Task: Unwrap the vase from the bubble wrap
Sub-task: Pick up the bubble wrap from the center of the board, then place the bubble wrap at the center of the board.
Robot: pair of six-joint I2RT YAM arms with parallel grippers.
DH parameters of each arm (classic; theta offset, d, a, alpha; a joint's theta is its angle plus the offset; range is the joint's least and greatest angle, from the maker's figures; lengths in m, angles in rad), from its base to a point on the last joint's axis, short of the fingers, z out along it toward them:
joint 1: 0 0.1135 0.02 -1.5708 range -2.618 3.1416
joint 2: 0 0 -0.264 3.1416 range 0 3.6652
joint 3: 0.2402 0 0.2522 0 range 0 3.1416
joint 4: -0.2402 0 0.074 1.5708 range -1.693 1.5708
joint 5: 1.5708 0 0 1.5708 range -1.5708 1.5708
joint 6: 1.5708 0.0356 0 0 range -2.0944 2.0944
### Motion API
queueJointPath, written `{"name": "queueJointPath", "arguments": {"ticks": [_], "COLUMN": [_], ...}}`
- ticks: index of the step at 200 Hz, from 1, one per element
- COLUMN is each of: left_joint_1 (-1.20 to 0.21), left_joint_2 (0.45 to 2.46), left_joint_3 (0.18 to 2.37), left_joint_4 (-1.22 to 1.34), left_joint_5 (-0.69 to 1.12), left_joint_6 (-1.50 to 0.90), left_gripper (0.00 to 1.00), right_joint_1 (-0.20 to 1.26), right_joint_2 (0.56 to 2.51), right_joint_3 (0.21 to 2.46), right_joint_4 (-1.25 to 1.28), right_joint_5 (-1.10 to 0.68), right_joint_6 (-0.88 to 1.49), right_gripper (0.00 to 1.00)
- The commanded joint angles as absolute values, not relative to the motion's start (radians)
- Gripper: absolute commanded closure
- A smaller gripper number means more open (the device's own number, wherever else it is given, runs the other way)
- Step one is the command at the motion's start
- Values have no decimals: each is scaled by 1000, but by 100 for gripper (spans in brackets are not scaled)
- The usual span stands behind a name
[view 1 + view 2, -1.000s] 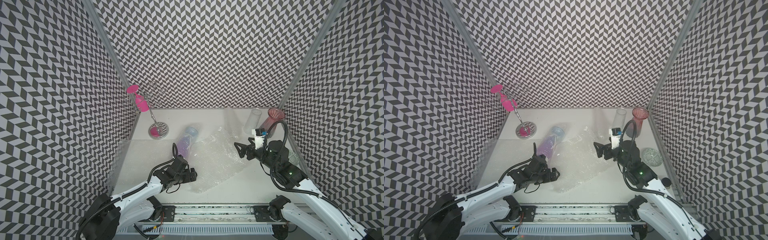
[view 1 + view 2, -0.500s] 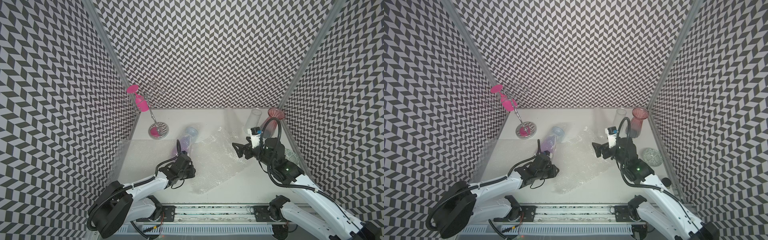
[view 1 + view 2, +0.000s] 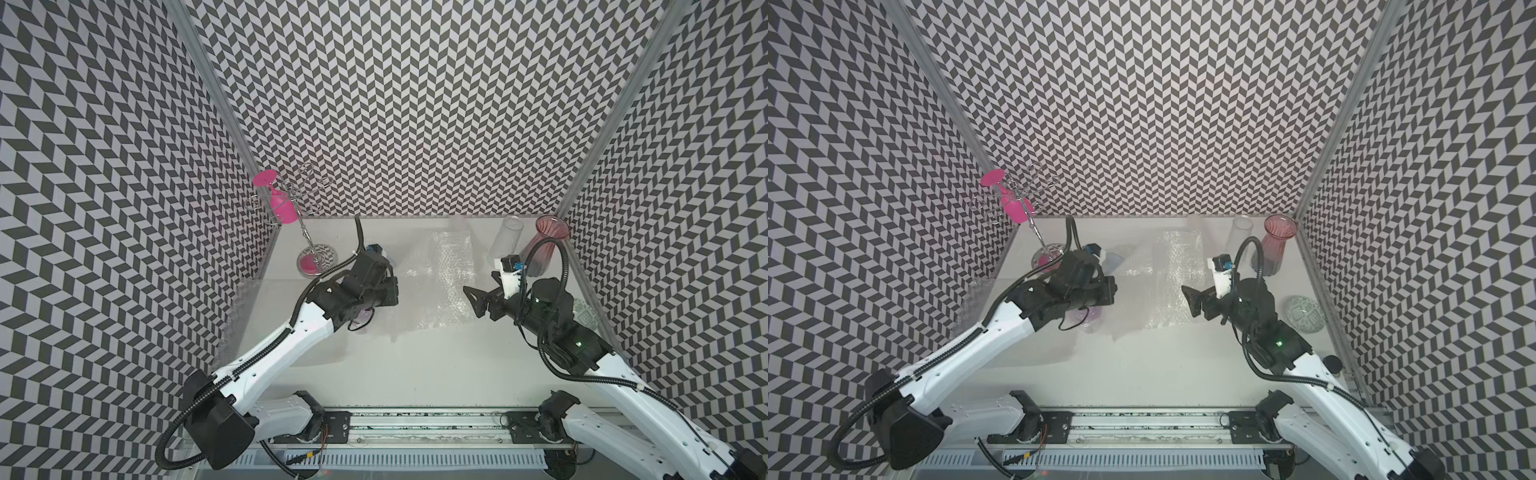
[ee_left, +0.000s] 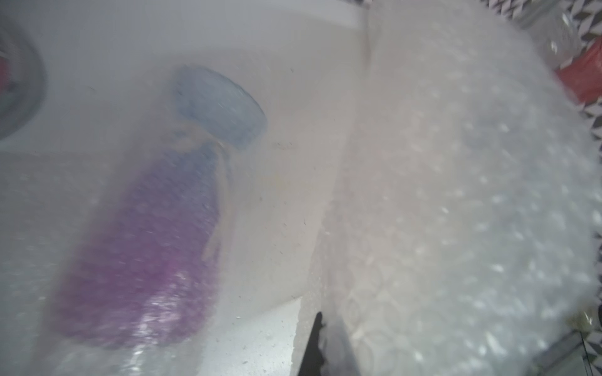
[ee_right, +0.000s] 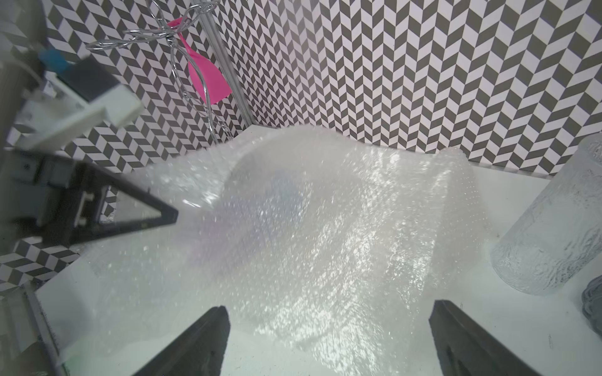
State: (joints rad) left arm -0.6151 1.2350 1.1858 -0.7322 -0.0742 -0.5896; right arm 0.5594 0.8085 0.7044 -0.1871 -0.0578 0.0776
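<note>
One sheet of bubble wrap [image 3: 449, 270], low on the table [image 3: 415, 374] a second ago, now stands lifted mid-table, draped over the lying purple-blue vase [image 4: 140, 254]. The left gripper [image 5: 169, 216], spread then, has clamped its edge and risen. The right gripper [image 3: 473, 300] stays wide, empty, just beside.

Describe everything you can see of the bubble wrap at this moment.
The bubble wrap is a clear, glossy, crinkled sheet dotted with small air bubbles, spread across the middle of the white table. One part lies loose toward the back wall. Another part covers the purple-and-blue vase, which lies on its side. The left gripper is shut on an edge and seems to hold it raised off the tabletop.
</note>
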Motion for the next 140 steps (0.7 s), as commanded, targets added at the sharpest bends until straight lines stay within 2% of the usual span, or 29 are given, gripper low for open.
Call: {"name": "queueJointPath", "arguments": {"ticks": [1,83,97,140], "left_joint_1": [-474,85,105,140], "left_joint_2": [1236,1159,1145,1166], "left_joint_3": [1251,1273,1249,1233], "left_joint_4": [-969,-1051,-1047,-1040], "left_joint_5": [-142,-171,-227,-239], "left_joint_6": [-486,-257,-249,-263], "left_gripper": [100,100,100,100], "right_joint_1": [598,852,883,928], "right_joint_2": [782,768,764,739], "right_joint_3": [738,743,735,716], "right_joint_4": [-157,-184,-179,-160], "right_joint_5": [-12,127,142,186], "right_joint_6": [33,-69,-80,-110], "right_gripper": [1,0,0,1]}}
